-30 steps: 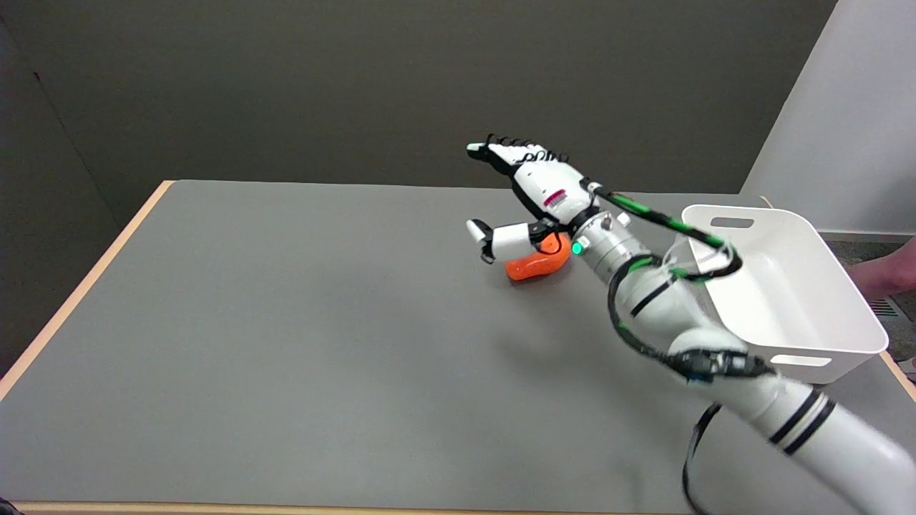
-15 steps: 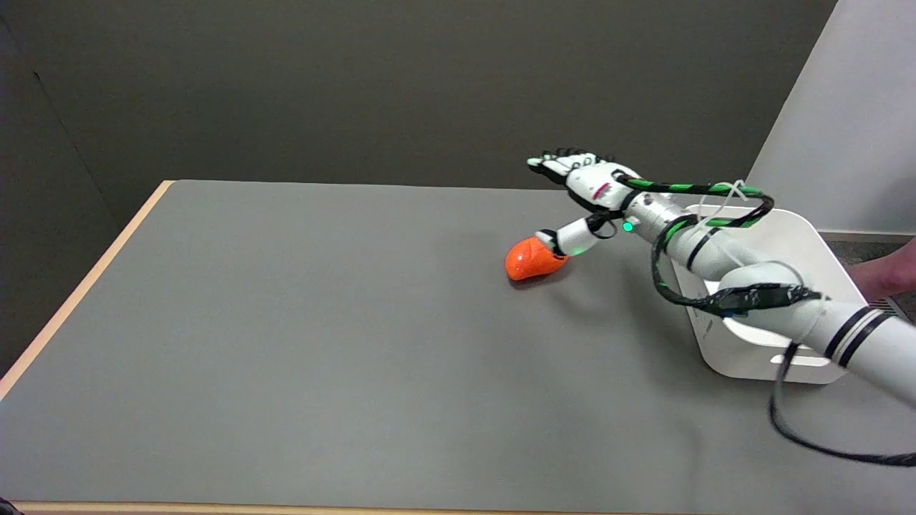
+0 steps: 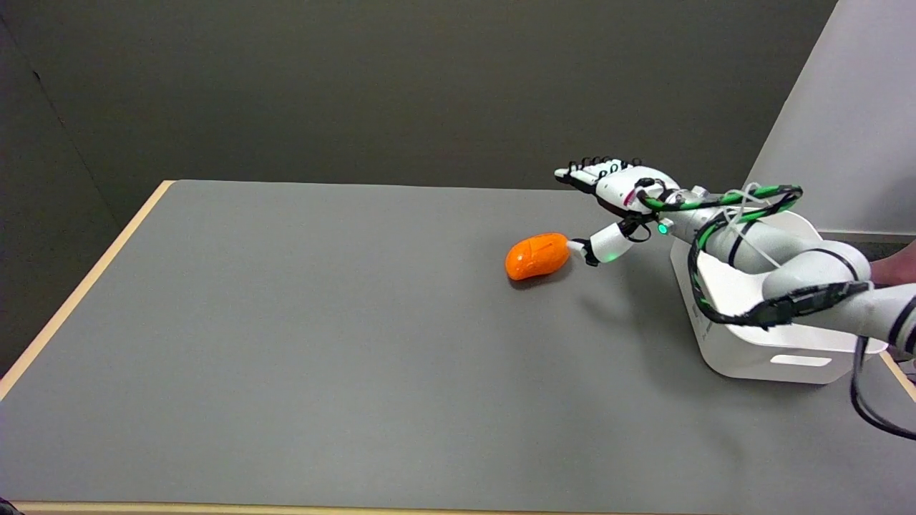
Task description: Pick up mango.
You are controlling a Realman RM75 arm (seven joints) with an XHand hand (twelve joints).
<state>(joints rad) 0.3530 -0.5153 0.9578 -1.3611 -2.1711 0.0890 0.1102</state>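
Grey table [image 3: 286, 357] bears orange mango [image 3: 537, 255] and white bin [image 3: 758, 354].

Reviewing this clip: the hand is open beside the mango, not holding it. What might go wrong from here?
1. The right hand is open beside the mango, with only one fingertip near its right end. Closing from there could push the rounded fruit across the table rather than grip it.
2. The forearm hangs over the white bin; lowering it to reach might knock the bin's rim.
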